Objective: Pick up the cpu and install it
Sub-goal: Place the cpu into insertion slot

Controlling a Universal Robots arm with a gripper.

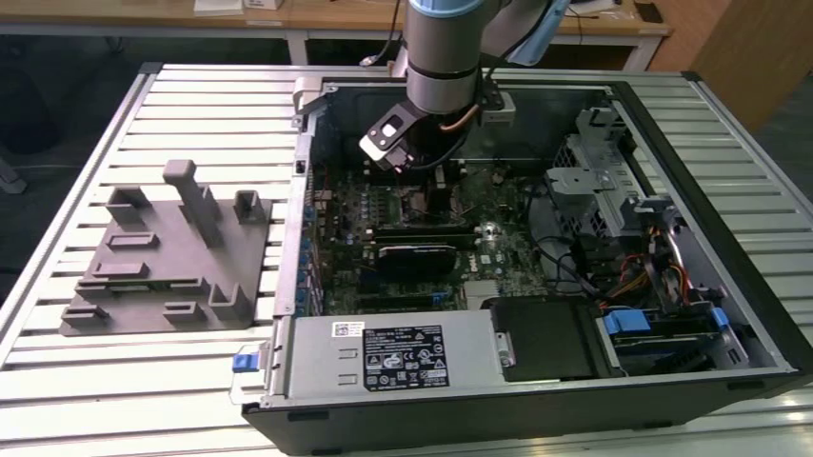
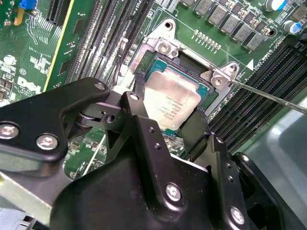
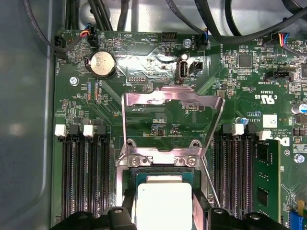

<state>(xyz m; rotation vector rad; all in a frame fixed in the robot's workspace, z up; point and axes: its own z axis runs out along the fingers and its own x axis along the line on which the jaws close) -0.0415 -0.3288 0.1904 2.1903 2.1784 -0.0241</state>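
The gripper [image 2: 167,114] hangs over the motherboard [image 2: 81,38], its 2 black fingers [image 2: 138,106] clenched against opposite edges of the cpu [image 2: 169,98]. In both wrist views the cpu [image 3: 163,203] lies silver side up inside the socket frame [image 2: 165,45]. I cannot tell whether it is fully seated. Just beside the socket a thin metal lever [image 2: 271,97] stands free. The hinged socket plate [image 3: 172,103] is flipped up and open. Black memory slots [image 3: 81,177] run on either side, and a coin battery [image 3: 102,63] sits farther off. In the exterior view the arm [image 1: 439,57] reaches down into the open computer case [image 1: 749,314]. A grey fixture block [image 1: 159,257] rests on the slatted table [image 1: 76,381] at the exterior view's left.
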